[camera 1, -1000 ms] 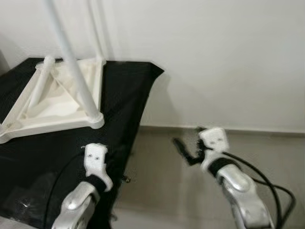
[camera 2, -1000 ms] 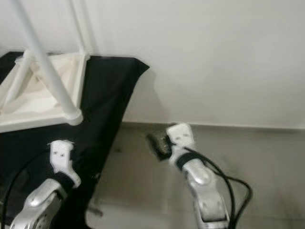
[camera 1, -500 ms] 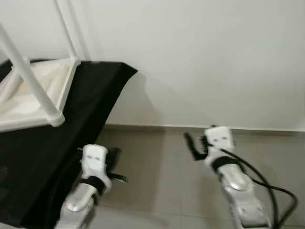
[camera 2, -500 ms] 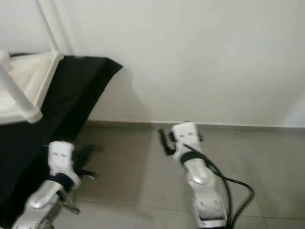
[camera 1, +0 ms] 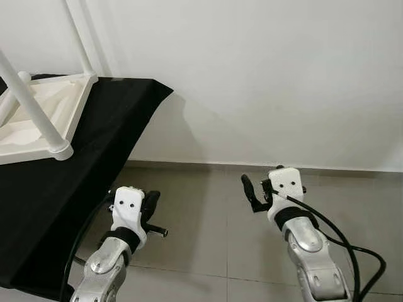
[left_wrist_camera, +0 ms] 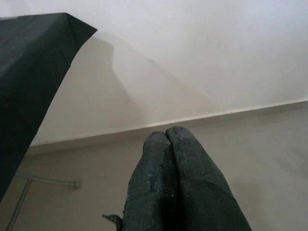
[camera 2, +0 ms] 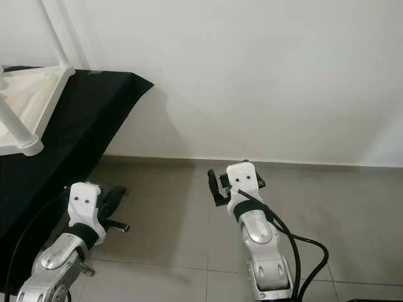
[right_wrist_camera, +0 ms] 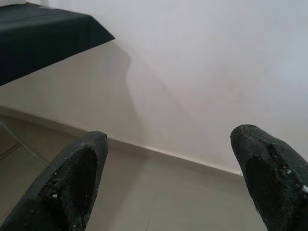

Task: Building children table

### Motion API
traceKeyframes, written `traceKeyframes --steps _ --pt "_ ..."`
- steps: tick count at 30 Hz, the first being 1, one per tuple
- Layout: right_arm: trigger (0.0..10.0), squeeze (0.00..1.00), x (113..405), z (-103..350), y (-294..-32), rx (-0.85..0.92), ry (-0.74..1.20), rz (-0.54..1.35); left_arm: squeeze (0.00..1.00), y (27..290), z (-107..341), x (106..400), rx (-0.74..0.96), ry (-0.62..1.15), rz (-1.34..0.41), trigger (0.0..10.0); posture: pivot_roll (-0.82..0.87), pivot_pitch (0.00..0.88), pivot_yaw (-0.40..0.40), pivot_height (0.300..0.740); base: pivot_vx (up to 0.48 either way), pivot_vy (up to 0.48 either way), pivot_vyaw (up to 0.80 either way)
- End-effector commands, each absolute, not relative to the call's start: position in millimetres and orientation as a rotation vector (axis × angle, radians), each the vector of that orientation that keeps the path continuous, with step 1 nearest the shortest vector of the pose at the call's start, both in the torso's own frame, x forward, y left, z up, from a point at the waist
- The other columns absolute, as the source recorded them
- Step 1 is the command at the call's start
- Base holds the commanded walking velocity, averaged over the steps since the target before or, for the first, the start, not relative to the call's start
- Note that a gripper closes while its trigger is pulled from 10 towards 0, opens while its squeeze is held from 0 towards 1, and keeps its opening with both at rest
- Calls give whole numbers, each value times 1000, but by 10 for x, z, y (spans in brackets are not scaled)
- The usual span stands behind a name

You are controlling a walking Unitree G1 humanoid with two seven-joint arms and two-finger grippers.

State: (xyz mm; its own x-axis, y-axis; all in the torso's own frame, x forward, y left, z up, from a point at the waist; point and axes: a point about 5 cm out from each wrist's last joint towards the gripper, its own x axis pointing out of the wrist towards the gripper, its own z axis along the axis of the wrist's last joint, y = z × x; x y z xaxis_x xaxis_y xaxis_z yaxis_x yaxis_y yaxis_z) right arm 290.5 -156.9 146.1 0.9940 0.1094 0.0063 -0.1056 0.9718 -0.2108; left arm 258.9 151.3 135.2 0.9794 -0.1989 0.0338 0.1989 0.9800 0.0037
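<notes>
The upturned white plastic children's table looks light, stiff and smooth; best grasped by a leg. Beside it, the left gripper is clenched empty and the right gripper gapes.

Your two head eyes look forward and down past both arms at the grey floor and white wall — same scene, slightly offset. Each wrist camera sits close behind its own fingers, facing that wall; both catch the black cloth's corner beyond the fingertips.
</notes>
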Motion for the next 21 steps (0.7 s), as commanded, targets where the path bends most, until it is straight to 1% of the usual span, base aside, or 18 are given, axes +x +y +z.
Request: traceKeyframes --steps 1,6,21 --pt "10000 0 2920 1454 -1545 -200 -18 119 0 1543 1289 2574 -17 -6 -205 10000 -45 136 32 740 0 0 0" --pt "10000 0 2921 1448 -1531 -202 -15 131 0 1541 1297 2571 -22 -18 -212 10000 -51 130 31 740 0 0 0" --pt "10000 0 2918 1424 -1496 -198 -14 165 0 1531 1297 2553 -30 -33 -238 10000 -51 116 34 740 339 0 0"
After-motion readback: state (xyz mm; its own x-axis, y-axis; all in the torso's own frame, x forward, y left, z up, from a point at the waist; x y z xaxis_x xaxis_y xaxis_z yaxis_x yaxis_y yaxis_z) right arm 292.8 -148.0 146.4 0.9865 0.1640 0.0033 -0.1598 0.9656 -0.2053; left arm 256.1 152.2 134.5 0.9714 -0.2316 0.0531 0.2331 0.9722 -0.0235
